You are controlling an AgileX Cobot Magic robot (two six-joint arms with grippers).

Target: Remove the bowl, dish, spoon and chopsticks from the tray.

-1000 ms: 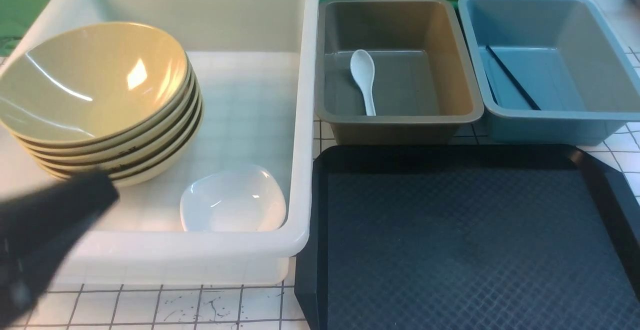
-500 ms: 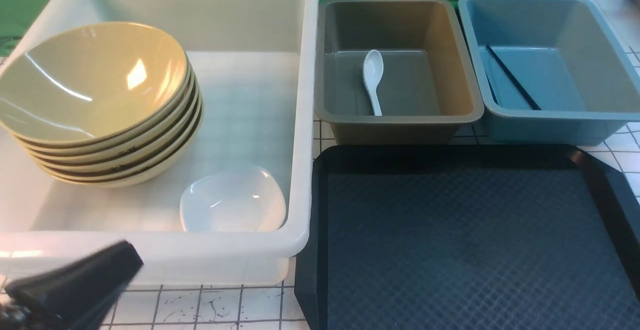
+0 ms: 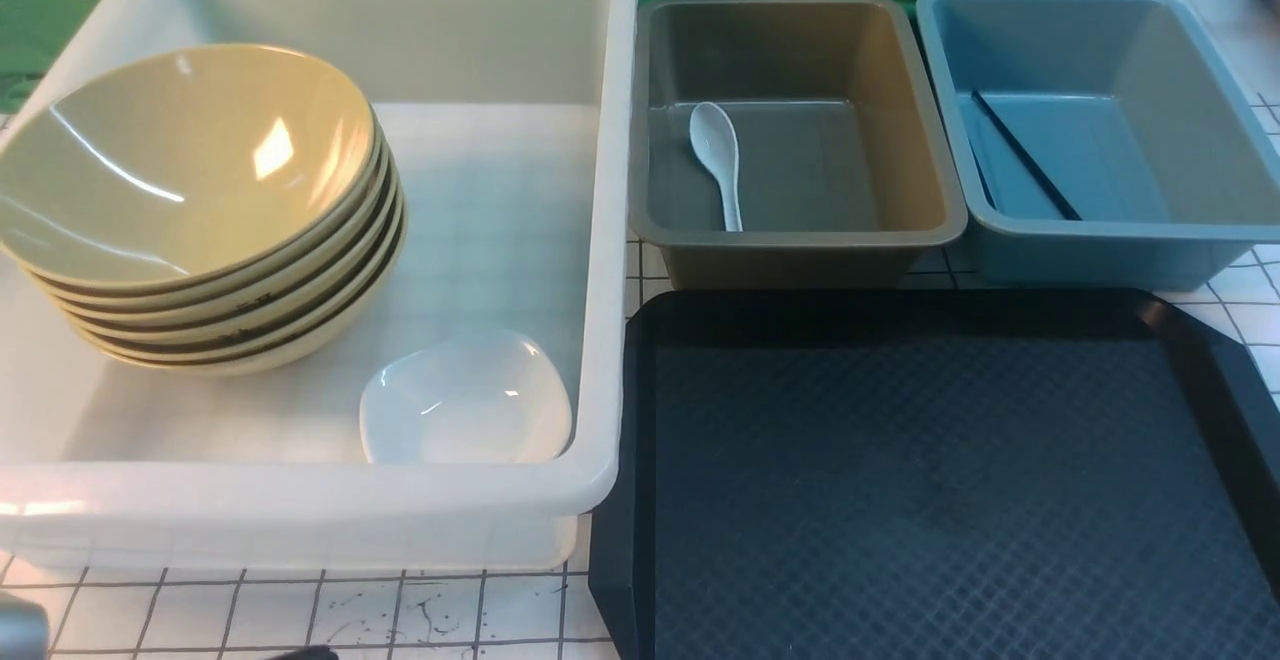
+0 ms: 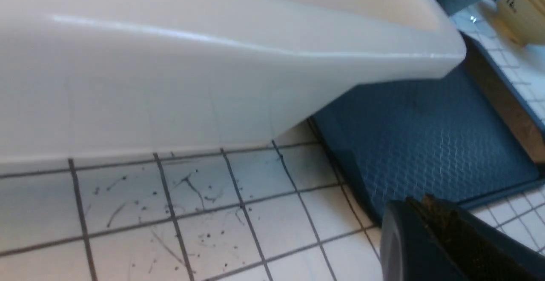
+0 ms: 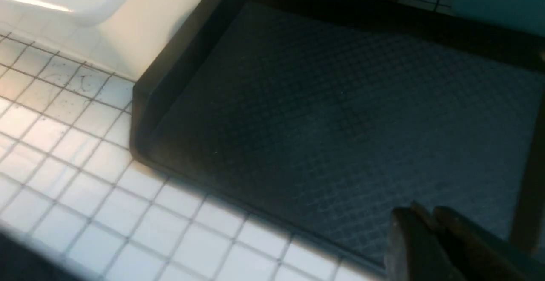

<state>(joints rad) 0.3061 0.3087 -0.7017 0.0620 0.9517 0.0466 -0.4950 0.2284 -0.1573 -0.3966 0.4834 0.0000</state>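
Clearly, the white tub (image 3: 500, 30) filled the left half of the front frame, standing on the gridded table (image 3: 400, 610). At lower right lay the tray (image 3: 940, 500), bare across its diamond texture, its left rim just beside the tub's near right corner. A stack of yellow bowls sat tilted in the tub's upper-left part, the top bowl (image 3: 180, 160) facing up and toward the camera. Behind the tray, at upper centre, stood the grey bin (image 3: 900, 120), and beside it, at upper right, the blue bin (image 3: 1180, 90). The dish (image 3: 465, 400) rested on the tub's floor near its front right corner, apart from the stack. The chopsticks (image 3: 1025, 155) lay slanted on the blue bin's floor toward its left side. The spoon (image 3: 718, 160) lay in the grey bin's left part, scoop away from the camera.

The left pincer (image 4: 430, 230), low right in its wrist frame, was closed on nothing above the table by the tray's corner. The right pincer (image 5: 428, 230) showed only a narrow slit between its jaws, empty, over the tray's near edge.
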